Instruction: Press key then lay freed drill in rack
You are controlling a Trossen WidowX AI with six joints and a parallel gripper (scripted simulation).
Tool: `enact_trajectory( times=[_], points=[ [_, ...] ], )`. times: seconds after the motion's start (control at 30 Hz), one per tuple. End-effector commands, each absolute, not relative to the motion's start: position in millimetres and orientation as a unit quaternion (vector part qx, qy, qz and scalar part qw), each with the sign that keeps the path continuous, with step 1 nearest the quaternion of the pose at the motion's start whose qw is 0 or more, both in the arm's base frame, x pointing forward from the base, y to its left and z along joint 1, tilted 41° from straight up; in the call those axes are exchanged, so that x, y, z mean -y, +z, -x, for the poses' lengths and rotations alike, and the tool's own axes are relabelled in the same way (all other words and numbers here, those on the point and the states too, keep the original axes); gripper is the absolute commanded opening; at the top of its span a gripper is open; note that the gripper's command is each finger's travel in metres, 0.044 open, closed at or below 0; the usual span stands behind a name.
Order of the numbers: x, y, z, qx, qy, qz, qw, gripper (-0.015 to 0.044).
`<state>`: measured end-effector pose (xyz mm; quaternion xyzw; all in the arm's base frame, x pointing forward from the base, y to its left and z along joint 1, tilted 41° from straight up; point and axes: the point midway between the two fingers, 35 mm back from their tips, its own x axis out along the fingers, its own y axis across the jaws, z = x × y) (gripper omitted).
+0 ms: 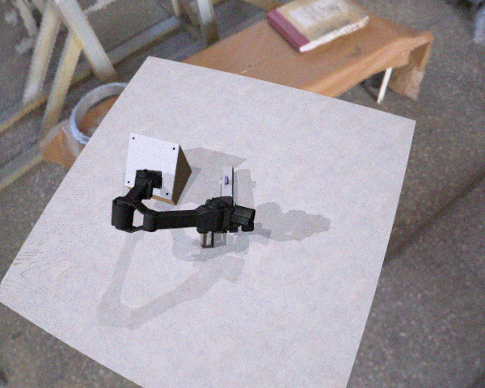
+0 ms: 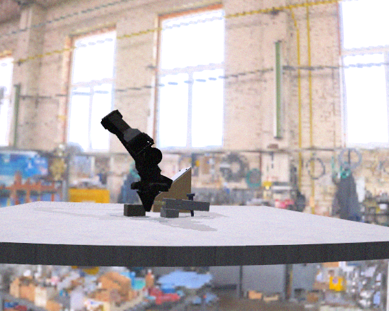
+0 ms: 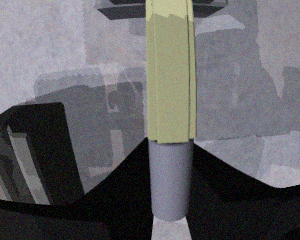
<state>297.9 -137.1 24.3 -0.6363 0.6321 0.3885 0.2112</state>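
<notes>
Drill (image 3: 170, 177): grey cylindrical end grasped by the hand (image 2: 148, 208) (image 3: 164, 144); yellow-green section adjoining, low over the counter (image 1: 284, 125) (image 2: 271, 224). Slotted dark block (image 1: 208, 241) (image 2: 134, 210) (image 3: 52, 150) nearby. Grey bar (image 1: 227, 190) (image 2: 177, 204) beyond, upright pin (image 2: 190, 199) crossing it. White-faced wedge (image 1: 153, 160) (image 2: 179, 188) behind.

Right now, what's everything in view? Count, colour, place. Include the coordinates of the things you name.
Drill (image 3: 171, 105): 1, yellow and grey, in the pincer
Rack (image 1: 207, 246) (image 2: 134, 210) (image 3: 52, 145): 1, dark, on the table
Block (image 2: 169, 213): 1, grey, under the bar
Bar (image 1: 227, 191) (image 2: 201, 206): 1, grey, beside the wedge
Key (image 1: 225, 179) (image 2: 190, 197): 1, dark blue, at the bar
Wedge (image 1: 150, 156) (image 2: 179, 188): 1, white and tan, on the table
Table (image 1: 318, 145) (image 2: 288, 227) (image 3: 30, 40): 1, pale
Book (image 1: 322, 18): 1, tan and red, on the bench
Bench (image 1: 242, 70): 1, orange-brown, behind
Windows (image 2: 206, 110): 4, white, wall
Arm (image 1: 174, 219) (image 2: 148, 165): 1, black
Pincer (image 2: 148, 209) (image 3: 164, 144): 1, black, shut
</notes>
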Motion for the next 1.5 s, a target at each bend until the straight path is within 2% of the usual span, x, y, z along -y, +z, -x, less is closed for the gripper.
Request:
enact_trajectory(
  times=[0.0,0.07,0.63,1.47],
  points=[
    [141,33,-303,-0.630,0.384,0.640,0.213,0.0000],
    [144,35,-304,-0.630,0.384,0.640,0.213,0.0000],
    [138,25,-299,-0.630,0.384,0.640,0.213,0.0440],
    [133,17,-298,-0.630,0.384,0.640,0.213,0.0440]
  ],
)
